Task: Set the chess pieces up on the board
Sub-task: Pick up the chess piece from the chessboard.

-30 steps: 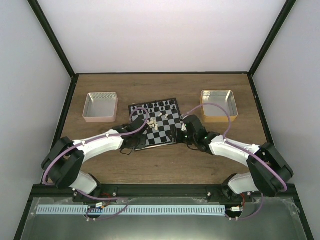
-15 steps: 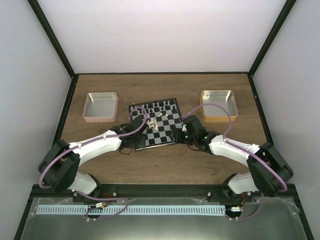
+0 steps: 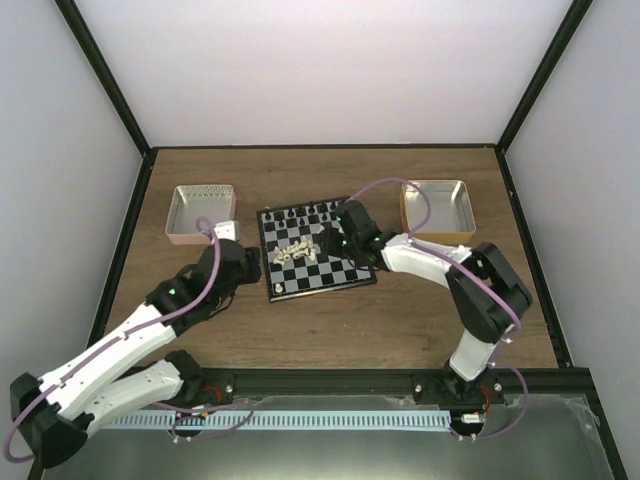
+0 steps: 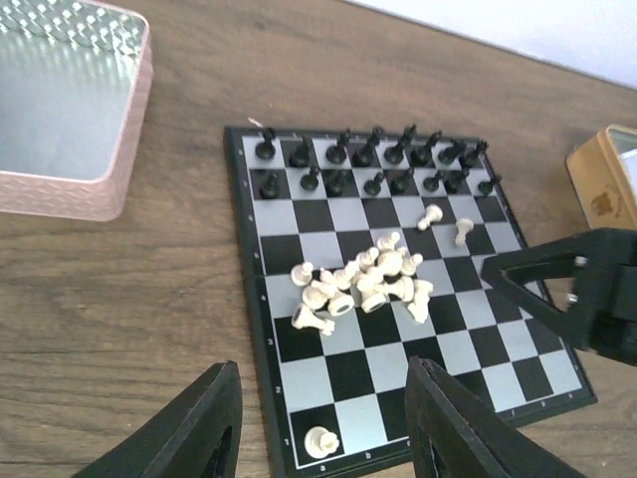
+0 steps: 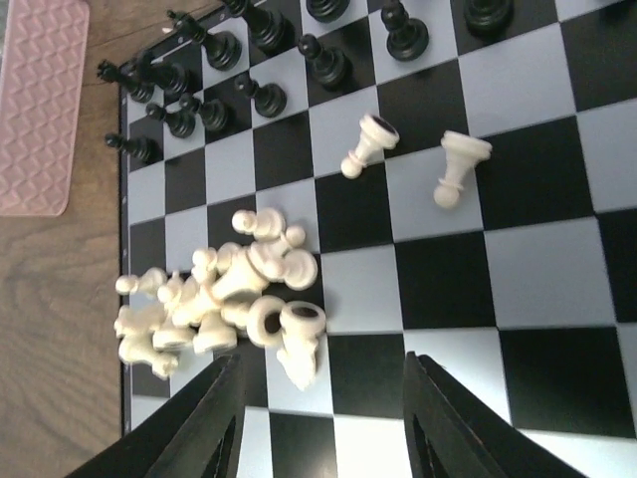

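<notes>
Plainly the job has barely begun: most of the cream chess pieces [image 4: 363,284] lie tumbled in one heap near the middle of the board [image 4: 503,370], which sits on the wooden bench [image 3: 400,320] between a pink tray [image 4: 70,110] and a gold tin [image 4: 607,184]; two stray pieces [image 5: 368,142] lie on their sides just beyond the heap, towards the black pieces [image 4: 368,164], which stand in two rows along the far edge; one lone cream piece [image 4: 320,438] stands upright in the near left corner square. The left claw [image 4: 320,376] hangs spread wide at the board's near left corner, holding nothing; the right claw [image 5: 323,363] hovers over the right side of the board near the heap, its fingers likewise apart and empty. To my eye these figures are featherweight, hard and smooth, so they should slide or roll at a nudge and skitter out of a careless pinch; the heap is interlocked, so a grab into it would likely drag neighbours along. I would go for a stray first, closing across the narrow stem just above the round base, where the fingers can seat; from the heap, an outlying piece at the rim looks the safest pick, and each will need tipping upright before it is set on its square.
</notes>
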`<state>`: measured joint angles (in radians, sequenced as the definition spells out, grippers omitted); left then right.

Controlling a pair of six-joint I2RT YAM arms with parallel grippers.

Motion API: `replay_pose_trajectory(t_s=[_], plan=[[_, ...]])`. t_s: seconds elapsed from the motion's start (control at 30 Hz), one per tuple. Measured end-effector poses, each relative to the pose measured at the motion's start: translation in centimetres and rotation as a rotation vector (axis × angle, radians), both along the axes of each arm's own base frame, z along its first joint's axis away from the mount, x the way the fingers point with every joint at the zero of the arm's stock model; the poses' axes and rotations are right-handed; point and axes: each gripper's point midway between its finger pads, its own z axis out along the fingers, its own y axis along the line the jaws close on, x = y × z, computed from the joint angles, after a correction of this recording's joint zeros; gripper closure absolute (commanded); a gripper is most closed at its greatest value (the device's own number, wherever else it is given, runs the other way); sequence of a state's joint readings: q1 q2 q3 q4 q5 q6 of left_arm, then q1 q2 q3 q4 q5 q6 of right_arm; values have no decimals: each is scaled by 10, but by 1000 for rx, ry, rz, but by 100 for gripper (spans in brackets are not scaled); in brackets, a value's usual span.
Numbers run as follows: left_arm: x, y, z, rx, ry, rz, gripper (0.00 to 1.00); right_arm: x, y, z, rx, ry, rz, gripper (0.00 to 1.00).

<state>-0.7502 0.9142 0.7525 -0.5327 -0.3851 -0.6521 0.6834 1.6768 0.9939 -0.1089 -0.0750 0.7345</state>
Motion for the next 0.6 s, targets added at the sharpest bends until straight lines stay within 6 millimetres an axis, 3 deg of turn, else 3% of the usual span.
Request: replay_pose_trajectory(t_s=[0.13, 0.3, 0.6], plan=[[-10, 17, 18, -31, -80, 23, 49, 15, 17, -6, -48, -2, 3, 63], [-20, 35, 34, -48, -148, 46, 44, 23, 30, -18, -133, -9, 21, 62], [-24, 40, 43, -50, -183, 42, 43, 25, 35, -33, -221, 3, 60, 61]])
